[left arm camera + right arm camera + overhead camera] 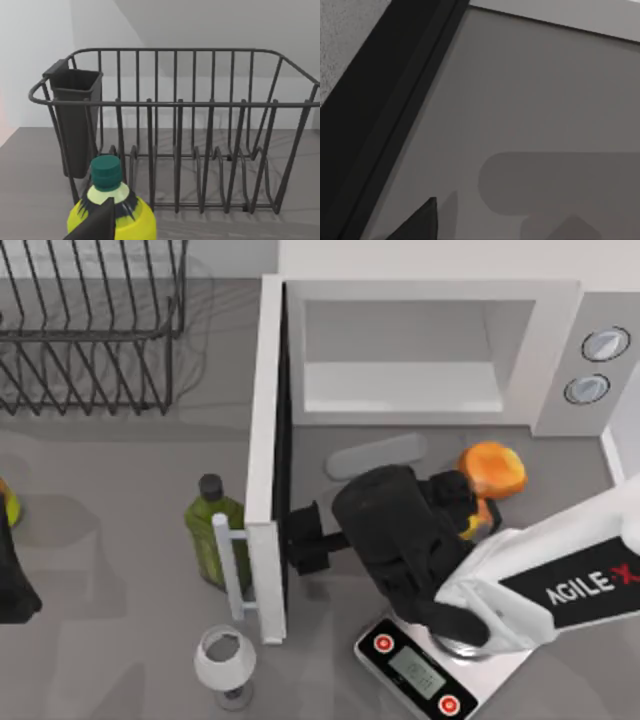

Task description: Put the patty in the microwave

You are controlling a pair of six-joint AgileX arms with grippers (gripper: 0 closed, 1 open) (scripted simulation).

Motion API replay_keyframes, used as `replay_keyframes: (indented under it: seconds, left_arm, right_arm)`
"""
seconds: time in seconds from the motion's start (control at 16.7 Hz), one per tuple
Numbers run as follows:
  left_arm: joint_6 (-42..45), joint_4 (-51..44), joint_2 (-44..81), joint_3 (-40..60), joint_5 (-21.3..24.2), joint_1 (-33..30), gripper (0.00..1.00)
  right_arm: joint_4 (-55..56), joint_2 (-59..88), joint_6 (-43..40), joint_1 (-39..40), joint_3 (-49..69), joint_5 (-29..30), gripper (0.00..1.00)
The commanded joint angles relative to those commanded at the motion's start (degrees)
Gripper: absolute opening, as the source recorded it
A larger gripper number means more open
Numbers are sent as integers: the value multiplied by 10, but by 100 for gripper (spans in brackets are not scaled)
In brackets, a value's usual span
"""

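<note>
The white microwave [560, 310] stands at the back with its pale inside showing. Its door [265, 440] is swung out towards the front, bar handle [232, 570] on the outer face. My right gripper [300, 540] is raised above the table by the door's dark inner face, open and holding nothing. One fingertip [420, 222] shows over grey tabletop in the right wrist view. An orange-and-yellow bottle [492, 472] stands behind the right arm. The patty is hidden. My left gripper [12, 580] is parked at the table's left edge, open.
A digital scale [415, 675] lies at the front under my right arm, plate mostly covered. A green bottle [213, 540] and a white goblet [225, 660] stand outside the door. A wire dish rack [90, 330] fills the back left, with a yellow bottle [112, 212] in front of it.
</note>
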Motion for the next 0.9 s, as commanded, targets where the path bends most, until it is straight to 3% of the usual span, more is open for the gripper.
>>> replay_keyframes:
  seconds: [0.9]
  left_arm:
    - [0,0,0,0,0,0,100]
  right_arm:
    - [-48,-81,-1,-29,56,15,100]
